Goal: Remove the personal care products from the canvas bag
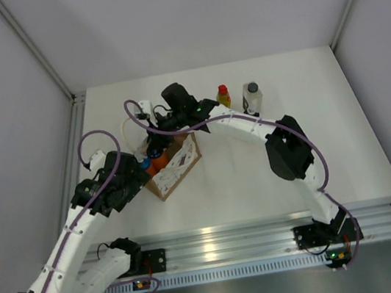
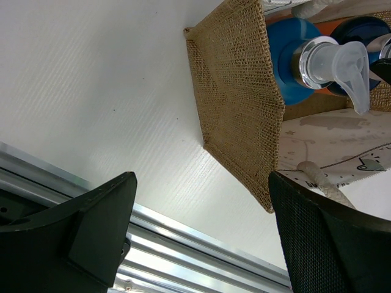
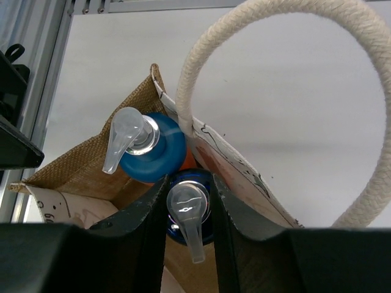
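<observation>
The canvas bag (image 1: 176,166) stands left of the table's middle, its burlap side in the left wrist view (image 2: 238,91). Two orange bottles with blue collars and clear pumps stand inside it (image 1: 155,162). My right gripper (image 3: 188,183) reaches down into the bag, and its jaws close round the pump top of one orange bottle (image 3: 190,210). The other pump bottle (image 3: 146,149) stands just to its left. My left gripper (image 2: 201,183) is open at the bag's near left corner, with nothing between its fingers. The yellow bottle with the red cap (image 1: 223,97) and the pale bottle (image 1: 252,98) stand on the table behind the bag.
The bag's white rope handle (image 3: 201,55) loops up beside my right gripper. An aluminium rail (image 1: 269,235) runs along the table's near edge, close under my left gripper (image 1: 141,176). A metal post (image 1: 74,106) edges the table's left side.
</observation>
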Tool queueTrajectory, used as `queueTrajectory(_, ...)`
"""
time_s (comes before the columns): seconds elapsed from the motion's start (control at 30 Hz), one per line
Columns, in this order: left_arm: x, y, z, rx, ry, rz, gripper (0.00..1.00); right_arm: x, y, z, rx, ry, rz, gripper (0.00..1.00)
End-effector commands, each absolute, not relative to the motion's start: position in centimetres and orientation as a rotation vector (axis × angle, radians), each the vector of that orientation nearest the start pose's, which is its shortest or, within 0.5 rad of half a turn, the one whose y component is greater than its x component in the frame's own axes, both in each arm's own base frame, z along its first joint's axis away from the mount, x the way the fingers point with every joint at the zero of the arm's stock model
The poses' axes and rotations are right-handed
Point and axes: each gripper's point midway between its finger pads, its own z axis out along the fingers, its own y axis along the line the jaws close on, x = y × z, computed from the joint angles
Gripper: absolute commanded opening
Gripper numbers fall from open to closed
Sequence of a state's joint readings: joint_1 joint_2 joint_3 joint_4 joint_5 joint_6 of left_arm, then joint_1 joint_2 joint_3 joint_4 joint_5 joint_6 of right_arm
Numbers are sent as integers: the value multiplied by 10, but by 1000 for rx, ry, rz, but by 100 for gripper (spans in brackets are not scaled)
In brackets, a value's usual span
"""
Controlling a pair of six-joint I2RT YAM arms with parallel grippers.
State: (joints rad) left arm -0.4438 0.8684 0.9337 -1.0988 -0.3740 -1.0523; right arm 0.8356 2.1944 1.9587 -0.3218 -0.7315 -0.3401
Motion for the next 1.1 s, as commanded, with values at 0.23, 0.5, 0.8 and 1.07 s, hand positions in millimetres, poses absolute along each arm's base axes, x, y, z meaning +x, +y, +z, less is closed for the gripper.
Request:
queueTrajectory(0.23,201,-60,171,-875,2311,-144,93,320,501,217,-1509,1433,1034,32)
queueTrajectory(0.5,201,-60,172,-879,2304,-148,93,324,503,249,-1472,1378,1023,34)
queueTrajectory(0.8,201,-59,172,-878,2300,-149,93,323,499,236,-1487,1403,1040,27)
queueTrajectory(1.07,202,-59,171,-880,2302,-140,93,320,496,239,-1491,1395,1046,32)
